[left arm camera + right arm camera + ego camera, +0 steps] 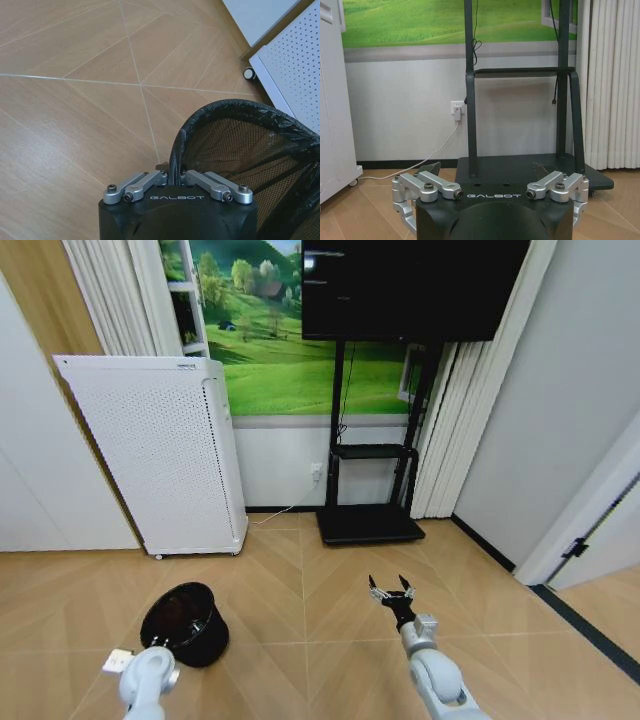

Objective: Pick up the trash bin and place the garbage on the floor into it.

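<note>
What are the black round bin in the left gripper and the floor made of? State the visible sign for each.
The black round mesh trash bin: fine woven mesh, likely metal wire, matte; floor shows through its wall. Its rim looks wrapped in glossy black film, possibly a liner. The wooden floor: tan planks with grain and seams, wood or laminate, satin sheen. The left gripper clamps the rim.

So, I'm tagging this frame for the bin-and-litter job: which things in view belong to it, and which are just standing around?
Part of the job:
- trash bin, black mesh, rim clamped in the left gripper
- right gripper, open, held out over bare floor

No litter can be made out on the floor here.

Just standing around:
- white perforated unit
- TV stand
- TV
- curtains
</note>
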